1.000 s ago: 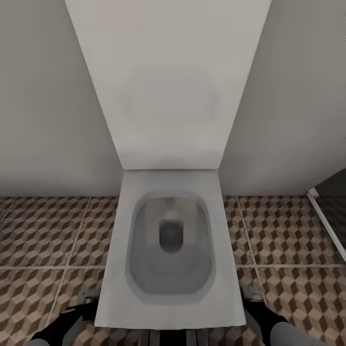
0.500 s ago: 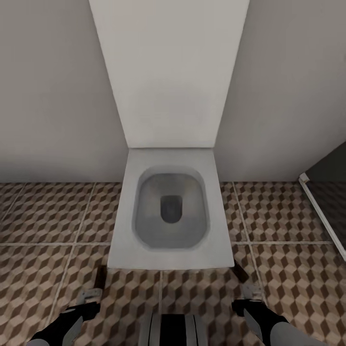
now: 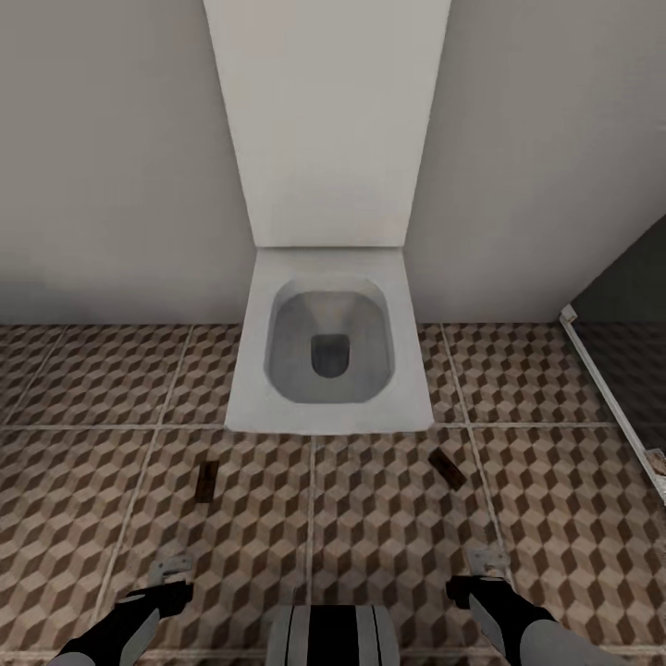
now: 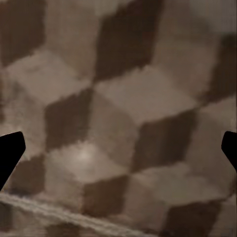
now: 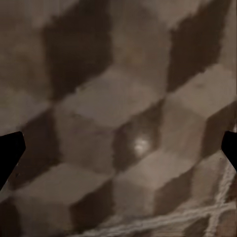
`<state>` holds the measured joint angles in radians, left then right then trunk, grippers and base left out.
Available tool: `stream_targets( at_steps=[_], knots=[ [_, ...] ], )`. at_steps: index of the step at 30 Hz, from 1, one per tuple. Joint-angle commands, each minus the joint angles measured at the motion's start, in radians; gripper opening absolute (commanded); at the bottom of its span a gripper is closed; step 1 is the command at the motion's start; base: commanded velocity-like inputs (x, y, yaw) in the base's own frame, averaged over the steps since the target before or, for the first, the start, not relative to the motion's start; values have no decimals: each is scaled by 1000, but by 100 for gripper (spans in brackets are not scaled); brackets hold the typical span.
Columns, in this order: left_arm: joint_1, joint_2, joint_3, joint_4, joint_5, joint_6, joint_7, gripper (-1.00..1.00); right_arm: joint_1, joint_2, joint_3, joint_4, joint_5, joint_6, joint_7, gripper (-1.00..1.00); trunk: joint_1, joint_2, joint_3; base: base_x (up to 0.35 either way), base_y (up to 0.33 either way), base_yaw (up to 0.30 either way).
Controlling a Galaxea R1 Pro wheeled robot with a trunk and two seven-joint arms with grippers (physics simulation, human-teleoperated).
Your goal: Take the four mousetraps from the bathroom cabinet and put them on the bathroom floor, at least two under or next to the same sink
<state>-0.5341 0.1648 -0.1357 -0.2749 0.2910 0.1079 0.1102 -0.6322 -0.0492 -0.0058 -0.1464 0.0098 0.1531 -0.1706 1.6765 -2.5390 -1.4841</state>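
Note:
Two mousetraps lie flat on the cube-patterned bathroom floor (image 3: 370, 518) in front of a white toilet. One mousetrap (image 3: 205, 481) is off the bowl's left corner and the other mousetrap (image 3: 447, 469) off its right corner, lying at an angle. My left gripper (image 3: 171, 569) hangs low over the tiles, nearer to me than the left trap. My right gripper (image 3: 487, 562) hangs likewise on the right. The wrist views show the left gripper (image 4: 118, 153) and the right gripper (image 5: 118, 153) open over bare tile, with nothing between the fingers. The cabinet and the sink are out of view.
The white toilet (image 3: 328, 407) stands against the pale wall, with its tall white cistern panel (image 3: 326, 120) above it. A glass partition with a white frame (image 3: 606, 388) runs along the right. My base (image 3: 333, 634) shows at the bottom centre.
The camera has drawn back from the toilet, which now looks smaller and farther away. The two mousetraps on the floor have come into view. Both grippers hold their place in the picture.

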Motion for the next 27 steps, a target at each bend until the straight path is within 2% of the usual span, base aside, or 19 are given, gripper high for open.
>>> stream_targets(
  at_steps=[1, 27],
  knots=[
    [0, 1, -9, -3, 10, 6, 6, 100, 0, 0, 0, -2, 1, 6, -2, 100, -1, 0, -1, -345, 0, 0],
    [0, 1, -7, -3, 10, 4, 5, 100, 0, 0, 0, -2, 1, 6, -4, 100, -1, 0, -1, -345, 0, 0]
  ],
)
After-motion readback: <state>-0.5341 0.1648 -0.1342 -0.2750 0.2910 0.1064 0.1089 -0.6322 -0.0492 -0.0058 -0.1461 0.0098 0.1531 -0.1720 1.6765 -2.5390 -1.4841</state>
